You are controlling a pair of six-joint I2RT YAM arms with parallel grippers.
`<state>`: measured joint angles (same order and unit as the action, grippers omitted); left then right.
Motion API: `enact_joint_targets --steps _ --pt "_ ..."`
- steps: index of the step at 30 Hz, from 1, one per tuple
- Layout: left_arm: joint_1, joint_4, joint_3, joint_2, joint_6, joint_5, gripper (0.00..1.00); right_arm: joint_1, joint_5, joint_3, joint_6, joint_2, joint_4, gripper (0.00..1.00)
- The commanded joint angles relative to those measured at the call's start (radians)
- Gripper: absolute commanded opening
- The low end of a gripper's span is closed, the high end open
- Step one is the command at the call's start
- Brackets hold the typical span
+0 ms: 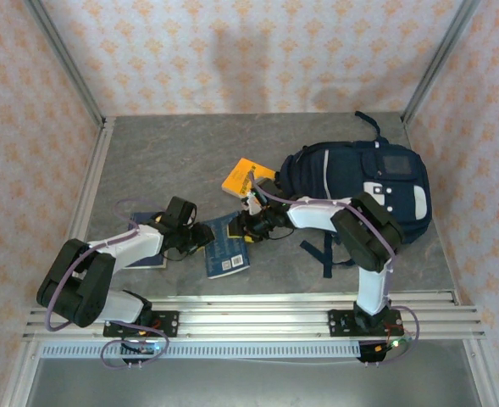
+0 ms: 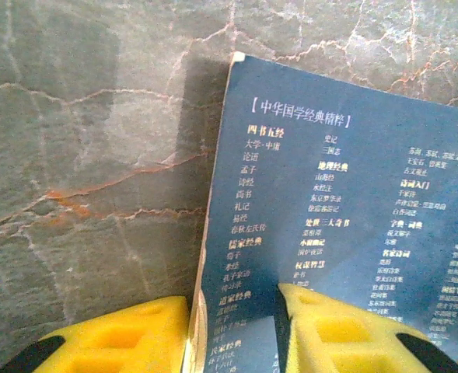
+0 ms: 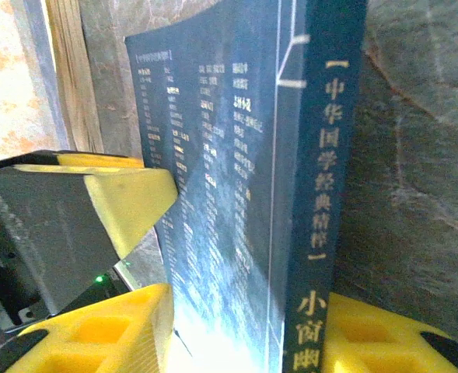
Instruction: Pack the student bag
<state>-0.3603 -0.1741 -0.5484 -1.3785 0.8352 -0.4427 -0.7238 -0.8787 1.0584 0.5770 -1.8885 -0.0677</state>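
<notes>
Your top external camera looks down from above and behind the arm bases over the whole tabletop, while the wrist cameras sight closely past the left tool and right tool, all three views sharing the blue book.

Blue book, right side off-frame.

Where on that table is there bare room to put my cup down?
The back-left quarter, bordered by the left rail, the back wall and the yellow book, is bare. The middle is crowded: the left end effector and right end effector meet at the blue book, near the student bag.
</notes>
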Motion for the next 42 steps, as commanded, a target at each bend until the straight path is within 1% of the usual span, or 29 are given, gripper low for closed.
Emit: enact_joint_targets --steps 1,3,6,7,8,10,11,13,17,20,22,24,29,30,32,36,42 --pt "-0.012 -0.007 0.004 0.006 -0.021 -0.022 0.39 -0.011 -0.016 0.016 -0.018 -0.024 -0.002 0.41" --pt "-0.012 -0.008 0.002 0.014 -0.021 -0.027 0.39 -0.01 -0.061 -0.022 0.059 -0.028 0.123 0.35" --pt "-0.012 0.004 0.005 0.023 -0.014 -0.043 0.39 -0.009 -0.097 -0.068 0.171 -0.03 0.298 0.28" --pt "-0.012 0.007 0.005 0.025 -0.012 -0.049 0.39 -0.009 -0.106 -0.085 0.221 -0.036 0.374 0.24" --pt "-0.012 0.011 0.004 0.029 -0.01 -0.059 0.39 -0.007 -0.111 -0.097 0.26 -0.04 0.43 0.16" --pt "-0.012 -0.014 -0.011 0.047 -0.014 -0.061 0.39 0.003 -0.1 -0.113 0.311 -0.035 0.491 0.04" --pt "-0.011 -0.042 -0.026 0.066 -0.021 -0.054 0.39 0.014 -0.087 -0.126 0.329 -0.022 0.513 0.0" --pt "-0.005 -0.108 -0.058 0.118 -0.03 -0.032 0.41 0.037 -0.045 -0.15 0.34 0.023 0.525 0.0" --pt "0.016 -0.248 -0.134 0.245 -0.025 0.024 0.54 0.07 0.091 -0.191 0.356 0.155 0.519 0.0" --pt "0.027 -0.284 -0.169 0.305 0.025 0.029 0.64 0.07 0.202 -0.195 0.374 0.237 0.512 0.0" --pt "0.028 -0.268 -0.169 0.343 0.084 0.022 0.7 0.07 0.271 -0.2 0.411 0.28 0.532 0.0" --pt "0.027 -0.223 -0.149 0.391 0.169 0.021 0.81 0.07 0.352 -0.217 0.462 0.323 0.587 0.0" --pt "0.027 -0.009 -0.064 0.519 0.404 0.039 0.99 0.063 0.51 -0.213 0.574 0.397 0.686 0.0" --pt "0.026 0.029 -0.057 0.531 0.427 0.047 1.0 0.06 0.535 -0.212 0.593 0.403 0.696 0.0" --pt "0.017 0.092 -0.066 0.535 0.429 0.056 1.0 0.047 0.579 -0.203 0.637 0.413 0.713 0.0" --pt "0.015 0.175 -0.081 0.523 0.444 0.058 1.0 0.012 0.625 -0.183 0.693 0.411 0.784 0.0" --pt "0.012 0.281 -0.091 0.497 0.447 0.078 0.94 -0.042 0.644 -0.15 0.729 0.385 0.86 0.0"
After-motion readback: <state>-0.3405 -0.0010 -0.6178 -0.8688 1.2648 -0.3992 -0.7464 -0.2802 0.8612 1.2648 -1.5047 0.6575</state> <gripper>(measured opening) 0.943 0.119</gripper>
